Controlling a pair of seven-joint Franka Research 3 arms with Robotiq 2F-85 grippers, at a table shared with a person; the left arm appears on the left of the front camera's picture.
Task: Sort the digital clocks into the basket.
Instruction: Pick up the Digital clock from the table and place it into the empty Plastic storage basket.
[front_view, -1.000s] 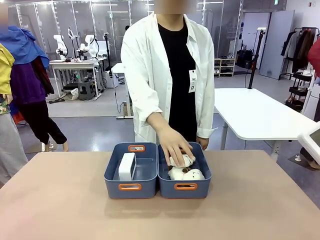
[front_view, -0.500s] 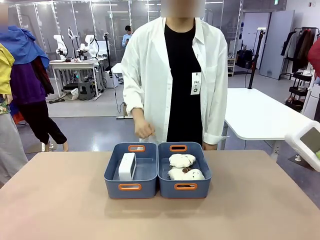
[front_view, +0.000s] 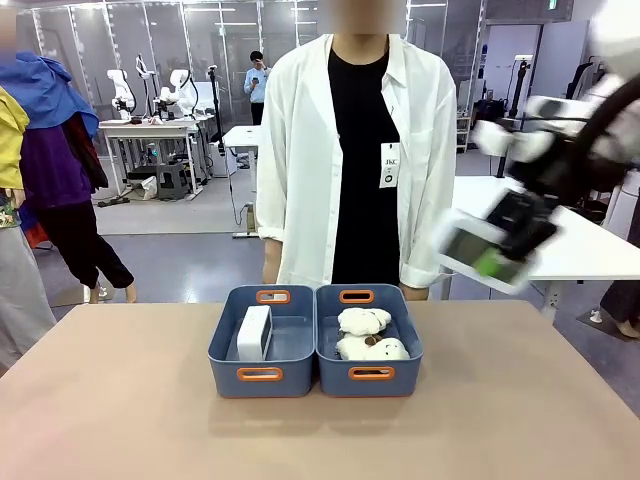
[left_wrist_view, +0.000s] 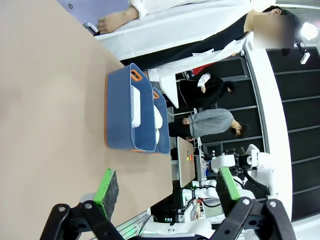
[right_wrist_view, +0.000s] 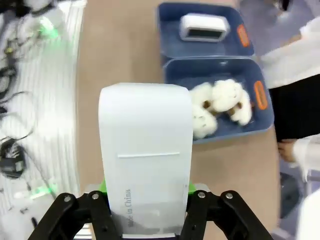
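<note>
The right arm is now swinging in from the table's right side, well above the tabletop and motion-blurred, where a second ago only a white corner was showing at that edge. The right gripper (right_wrist_view: 146, 210) is pinching a digital clock (front_view: 482, 252) between its green pads; in the right wrist view the held clock's white back, printed "Made in China", is rising from the jaws. The person's hand (front_view: 271, 272), which was inside the right bin a second ago, is now hanging back at the far edge, and the person is standing upright.

Two blue bins are sitting side by side near the middle of the table, touching. The basket (front_view: 262, 374) on the left is holding the other clock (front_view: 254, 333), standing on edge near its left wall, with bare floor to its right. The right bin (front_view: 371, 374) is holding two cream plush toys (front_view: 365, 335).

The left gripper (left_wrist_view: 165, 187) is hovering well above the table near its left edge, fingers spread wide with nothing between them. The near half and both sides of the table are bare
</note>
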